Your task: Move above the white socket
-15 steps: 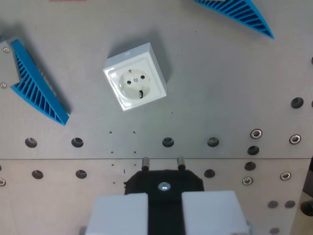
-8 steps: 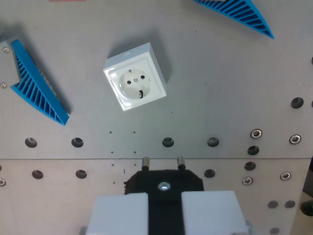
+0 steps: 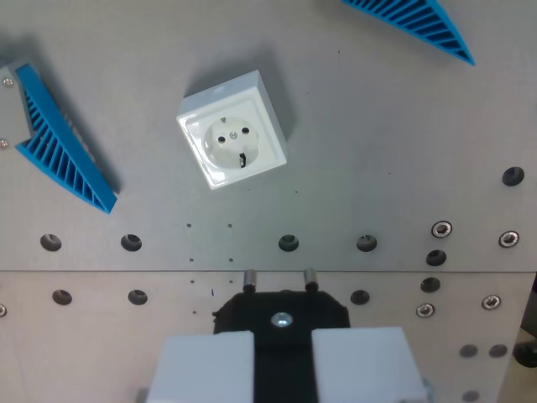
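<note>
The white socket (image 3: 232,130) is a square box with a round face and two pin holes. It sits turned at an angle on the grey metal plate (image 3: 377,151), upper left of centre in the wrist view. My gripper (image 3: 282,357) is at the bottom centre, its two white fingers (image 3: 205,365) shut on a black plug (image 3: 281,312). The plug's two metal pins (image 3: 249,277) point up the picture. The socket lies well above the pins and a little to the wrist view's left, apart from them.
A blue ribbed wedge (image 3: 59,143) lies at the wrist view's left and another (image 3: 415,25) at the top right. Rows of holes and screws (image 3: 289,243) cross the plate below the socket. A seam (image 3: 101,271) runs across the plate.
The scene's edges have shifted very slightly, so the camera has moved a little. The socket stays at nearly the same place in the picture. The gripper still holds the plug.
</note>
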`<state>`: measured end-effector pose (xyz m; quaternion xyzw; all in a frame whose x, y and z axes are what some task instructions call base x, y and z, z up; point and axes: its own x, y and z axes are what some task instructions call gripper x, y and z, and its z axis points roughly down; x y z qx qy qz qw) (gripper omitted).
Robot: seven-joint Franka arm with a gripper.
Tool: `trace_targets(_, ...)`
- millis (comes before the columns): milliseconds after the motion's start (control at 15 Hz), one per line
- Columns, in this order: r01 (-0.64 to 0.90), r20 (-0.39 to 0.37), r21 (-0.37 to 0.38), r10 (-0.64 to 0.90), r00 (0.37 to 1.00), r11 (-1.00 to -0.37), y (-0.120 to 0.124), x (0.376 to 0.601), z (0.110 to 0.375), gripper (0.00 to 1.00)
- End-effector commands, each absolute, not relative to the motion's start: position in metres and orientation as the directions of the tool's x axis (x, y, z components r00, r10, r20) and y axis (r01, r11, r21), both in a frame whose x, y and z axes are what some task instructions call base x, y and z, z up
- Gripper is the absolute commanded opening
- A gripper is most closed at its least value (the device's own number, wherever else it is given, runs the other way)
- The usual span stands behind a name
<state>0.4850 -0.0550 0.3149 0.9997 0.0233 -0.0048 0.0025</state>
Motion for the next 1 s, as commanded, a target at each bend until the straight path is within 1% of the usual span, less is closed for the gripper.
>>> trace_targets(67,0.099,0.027,0.009,0.100,0.995,-0.995,-0.054,0.482,0.307,0.00)
trace_targets(533,0.153,0.054,0.018,0.154,0.987,-0.988,-0.051,0.478,0.285,0.00)
trace_targets(1000,0.220,0.050,0.025,0.221,0.974,-0.975,-0.047,0.474,0.254,0.00)
